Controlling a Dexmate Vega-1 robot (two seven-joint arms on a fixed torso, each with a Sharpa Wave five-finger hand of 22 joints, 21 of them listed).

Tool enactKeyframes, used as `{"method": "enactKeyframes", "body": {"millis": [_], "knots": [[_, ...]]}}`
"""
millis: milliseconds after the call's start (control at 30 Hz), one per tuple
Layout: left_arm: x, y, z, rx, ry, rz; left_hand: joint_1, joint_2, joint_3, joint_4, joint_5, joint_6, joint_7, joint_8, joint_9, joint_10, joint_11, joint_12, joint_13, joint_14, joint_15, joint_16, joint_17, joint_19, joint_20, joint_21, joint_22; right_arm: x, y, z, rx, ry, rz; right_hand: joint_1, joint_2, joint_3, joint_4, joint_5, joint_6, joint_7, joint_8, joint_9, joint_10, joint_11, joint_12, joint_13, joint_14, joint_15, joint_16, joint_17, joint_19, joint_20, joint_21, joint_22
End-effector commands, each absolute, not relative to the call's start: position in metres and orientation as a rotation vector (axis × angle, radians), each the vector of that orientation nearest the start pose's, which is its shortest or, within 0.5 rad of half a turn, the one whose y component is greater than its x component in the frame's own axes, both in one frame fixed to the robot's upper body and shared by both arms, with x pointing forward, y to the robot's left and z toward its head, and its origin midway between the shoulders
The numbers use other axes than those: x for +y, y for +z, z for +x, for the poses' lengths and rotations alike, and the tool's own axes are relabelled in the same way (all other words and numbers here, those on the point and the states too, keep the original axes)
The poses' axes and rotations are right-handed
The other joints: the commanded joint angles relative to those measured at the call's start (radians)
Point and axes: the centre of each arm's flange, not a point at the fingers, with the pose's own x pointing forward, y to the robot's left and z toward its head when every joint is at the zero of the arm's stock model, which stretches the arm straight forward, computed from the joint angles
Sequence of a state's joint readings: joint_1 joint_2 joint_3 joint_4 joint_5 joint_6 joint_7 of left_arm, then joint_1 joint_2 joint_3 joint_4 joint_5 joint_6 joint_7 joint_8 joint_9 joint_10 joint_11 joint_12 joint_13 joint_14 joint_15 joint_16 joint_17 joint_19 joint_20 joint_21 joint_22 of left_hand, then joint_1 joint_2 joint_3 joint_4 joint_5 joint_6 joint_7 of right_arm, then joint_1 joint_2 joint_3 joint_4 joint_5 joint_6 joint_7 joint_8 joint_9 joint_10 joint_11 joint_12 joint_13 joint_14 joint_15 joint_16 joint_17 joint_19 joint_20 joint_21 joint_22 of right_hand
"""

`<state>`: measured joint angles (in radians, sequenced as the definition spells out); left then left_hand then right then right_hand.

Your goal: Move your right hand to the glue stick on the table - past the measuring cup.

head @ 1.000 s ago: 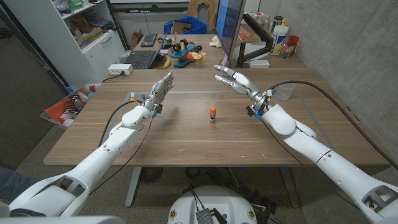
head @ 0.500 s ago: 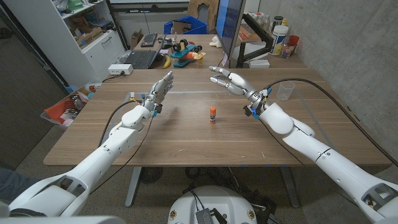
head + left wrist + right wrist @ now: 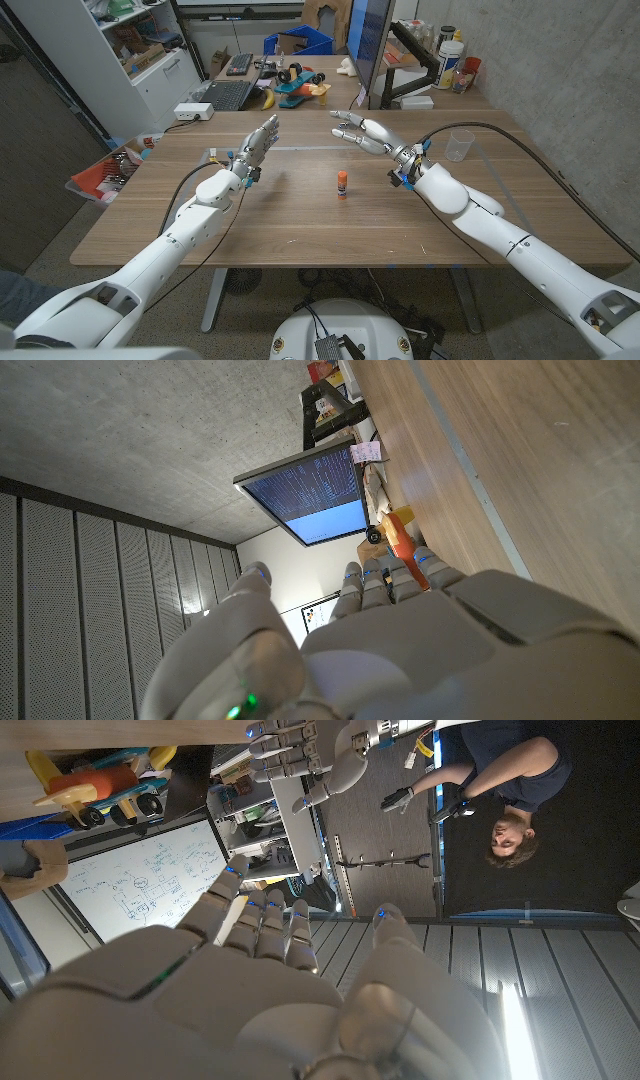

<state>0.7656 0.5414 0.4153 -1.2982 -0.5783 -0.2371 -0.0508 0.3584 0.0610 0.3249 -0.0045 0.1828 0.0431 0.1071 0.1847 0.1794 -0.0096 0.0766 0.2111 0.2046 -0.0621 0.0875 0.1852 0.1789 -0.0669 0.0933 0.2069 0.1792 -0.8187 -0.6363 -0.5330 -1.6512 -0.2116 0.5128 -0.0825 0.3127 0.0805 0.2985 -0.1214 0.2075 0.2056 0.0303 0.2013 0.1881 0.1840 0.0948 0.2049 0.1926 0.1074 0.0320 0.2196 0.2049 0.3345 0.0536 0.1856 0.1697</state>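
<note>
A small glue stick with an orange cap stands upright near the middle of the wooden table. My right hand hovers above the table behind and slightly right of the glue stick, fingers spread and holding nothing. A clear measuring cup stands farther right, behind my right forearm. My left hand is raised over the table's left half, fingers straight and apart, empty. The right wrist view shows my right hand from behind with my left hand across from it.
A monitor on an arm stands at the back of the table, close behind my right hand. A second desk behind holds a laptop, toys and a banana. A red tray sits off the left edge. A person appears in the right wrist view.
My right hand has drifted left, away from the measuring cup, which now stands uncovered. The left hand and glue stick have not moved.
</note>
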Motion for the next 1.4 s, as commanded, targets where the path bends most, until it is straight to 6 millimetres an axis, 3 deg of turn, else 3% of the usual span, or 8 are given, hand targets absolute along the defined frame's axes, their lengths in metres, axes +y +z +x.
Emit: {"method": "enactKeyframes", "body": {"millis": [33,667,1400], "knots": [[0.278,0.0,0.66,-0.584,-0.245,0.1,-0.001,0.009,0.002,-0.006,-0.002,0.0,0.008,0.003,0.001,-0.004,0.008,0.002,0.0,0.002,0.01,0.004,0.006,0.003,0.005,0.0,0.002,-0.136,0.028,0.54,-1.15,0.414,-0.919,0.003,-0.012,0.001,-0.004,0.004,0.006,-0.003,-0.002,0.002,0.006,-0.003,0.002,0.004,0.008,-0.004,0.0,0.0,-0.002,-0.001,0.003,0.002],[0.278,0.0,0.661,-0.585,-0.24,0.092,-0.003,0.013,0.003,-0.008,-0.003,0.001,0.008,0.004,0.001,-0.006,0.008,0.002,0.0,0.001,0.009,0.004,0.006,0.003,0.006,-0.002,0.002,-0.131,0.026,0.55,-1.149,0.406,-0.96,0.004,-0.012,0.002,-0.005,0.005,0.008,-0.005,-0.002,0.002,0.01,-0.004,0.003,0.004,0.009,-0.006,-0.003,0.0,-0.005,0.0,0.003,0.002],[0.279,0.002,0.663,-0.586,-0.239,0.09,-0.006,0.016,0.003,-0.01,-0.003,0.001,0.006,0.003,0.001,-0.006,0.007,0.003,-0.001,0.001,0.011,0.004,0.006,0.002,0.008,-0.003,0.002,-0.126,0.016,0.548,-1.179,0.384,-1.027,0.008,-0.011,0.005,-0.009,0.008,0.017,-0.011,0.0,0.002,0.016,-0.007,0.003,0.004,0.016,-0.011,-0.004,-0.001,-0.007,0.001,0.003,0.002]]}}
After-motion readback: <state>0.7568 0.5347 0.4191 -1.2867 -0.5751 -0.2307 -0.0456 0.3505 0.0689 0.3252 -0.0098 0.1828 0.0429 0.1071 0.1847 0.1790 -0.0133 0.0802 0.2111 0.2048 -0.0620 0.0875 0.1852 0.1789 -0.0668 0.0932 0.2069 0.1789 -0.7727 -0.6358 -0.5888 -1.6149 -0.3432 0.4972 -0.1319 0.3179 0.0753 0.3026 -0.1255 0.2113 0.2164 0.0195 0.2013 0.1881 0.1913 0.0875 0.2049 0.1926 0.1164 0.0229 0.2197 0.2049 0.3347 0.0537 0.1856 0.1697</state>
